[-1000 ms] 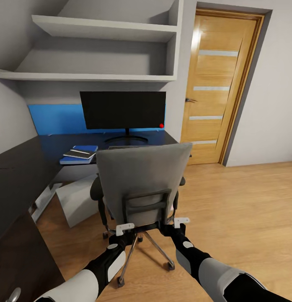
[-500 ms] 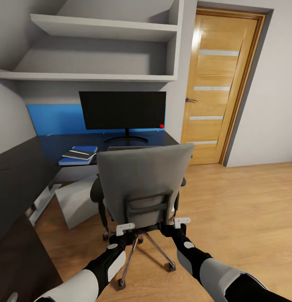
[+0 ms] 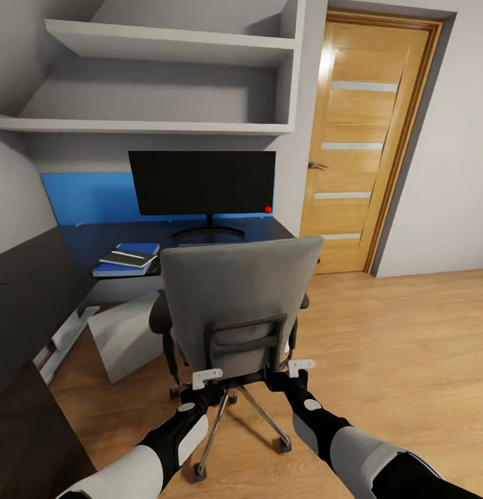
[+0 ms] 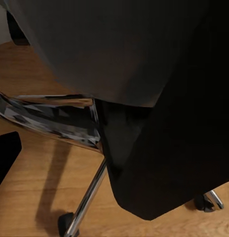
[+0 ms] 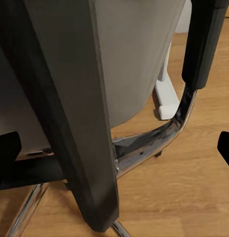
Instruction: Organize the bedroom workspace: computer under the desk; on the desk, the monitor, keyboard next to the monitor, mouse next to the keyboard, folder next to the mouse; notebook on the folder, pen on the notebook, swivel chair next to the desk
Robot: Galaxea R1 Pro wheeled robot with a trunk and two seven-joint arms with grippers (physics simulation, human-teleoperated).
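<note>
Two grippers sit low behind the swivel chair (image 3: 238, 305) at about six o'clock in the head view: the left gripper (image 3: 206, 385) and right gripper (image 3: 291, 373) flank the black frame of its backrest. Whether either is closed on that frame I cannot tell; the wrist views sit too close to show the fingers meeting. The chair faces the desk (image 3: 95, 239) at twelve o'clock, where the monitor (image 3: 202, 182) stands, with the blue stack of folder and notebook (image 3: 127, 258) at ten o'clock. A risk, as I judge it: an uneven push could swivel or veer the chair on its castors into the pale computer case (image 3: 127, 333) at nine o'clock, or jolt the desk and shift the stack.
</note>
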